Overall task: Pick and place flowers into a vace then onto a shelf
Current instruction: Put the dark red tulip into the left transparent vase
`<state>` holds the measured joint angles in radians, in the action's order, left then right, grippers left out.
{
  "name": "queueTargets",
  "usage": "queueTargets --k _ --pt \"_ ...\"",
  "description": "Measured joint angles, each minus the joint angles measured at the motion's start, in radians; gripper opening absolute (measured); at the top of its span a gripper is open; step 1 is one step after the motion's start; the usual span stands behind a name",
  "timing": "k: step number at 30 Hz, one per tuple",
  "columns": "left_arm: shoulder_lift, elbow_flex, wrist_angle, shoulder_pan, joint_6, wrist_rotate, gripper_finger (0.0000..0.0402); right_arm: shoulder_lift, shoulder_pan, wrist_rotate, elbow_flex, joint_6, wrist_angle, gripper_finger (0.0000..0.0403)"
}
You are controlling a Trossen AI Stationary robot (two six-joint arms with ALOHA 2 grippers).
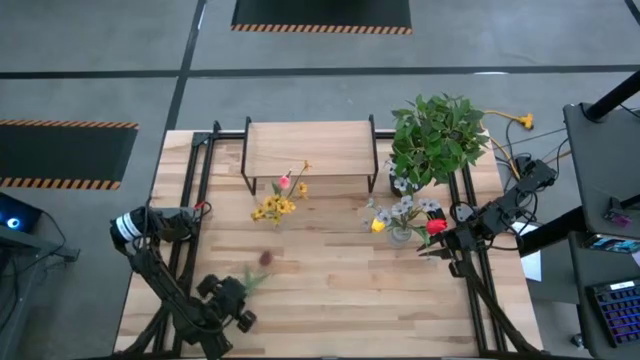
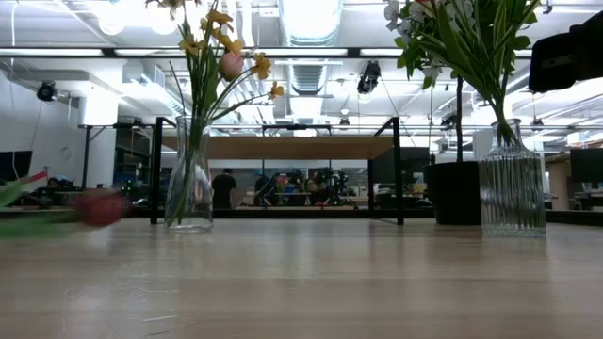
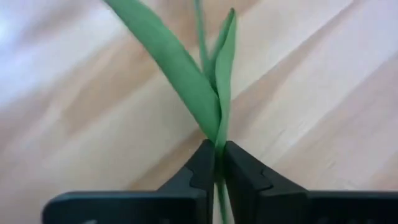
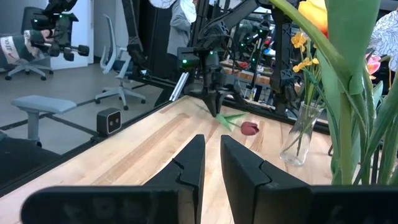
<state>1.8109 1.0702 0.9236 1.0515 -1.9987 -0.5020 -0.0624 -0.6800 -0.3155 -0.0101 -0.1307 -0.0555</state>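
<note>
Done: two vases, left vase (image 1: 277, 214) and right vase (image 1: 400, 234), already hold flowers, both on the surface (image 1: 330, 290).
Left claw (image 3: 219, 163): pinched shut on maroon flower (image 1: 262, 259) stem, low on surface.
Right claw (image 4: 211, 163): nearly closed, empty, beside right vase.
Left: vases not yet on shelf (image 1: 310, 148).
Obstacle: potted plant (image 1: 437, 135) crowds shelf's right end.

A bushy potted plant (image 1: 436, 140) stands at the table's (image 1: 330, 300) far right corner, possibly in a dark pot.

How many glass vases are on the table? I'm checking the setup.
2: one vase with yellow and pink flowers before the shelf, another beside the potted plant.
</note>
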Motion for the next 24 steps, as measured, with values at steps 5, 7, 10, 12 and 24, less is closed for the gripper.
queueTargets --k 5,7,10,12,24 --pt "-0.034 0.001 -0.008 0.002 0.141 -0.268 0.0005 0.0 0.0 0.0 0.0 0.0 -0.001 0.0043" --pt "-0.052 0.001 -0.01 0.002 0.191 -0.372 0.0003 0.0 0.0 0.0 0.0 0.0 -0.001 0.0043" --pt "-0.085 0.003 -0.015 0.001 0.256 -0.506 0.0002 0.0 0.0 0.0 0.0 0.0 -0.001 0.0043" --pt "-0.103 0.003 -0.015 0.001 0.293 -0.594 0.0001 0.0 0.0 0.0 0.0 0.0 -0.001 0.0043" --pt "-0.271 -0.061 -0.013 -0.059 0.428 -1.069 0.0 0.0 0.0 0.0 0.0 -0.002 -0.001 0.0043"
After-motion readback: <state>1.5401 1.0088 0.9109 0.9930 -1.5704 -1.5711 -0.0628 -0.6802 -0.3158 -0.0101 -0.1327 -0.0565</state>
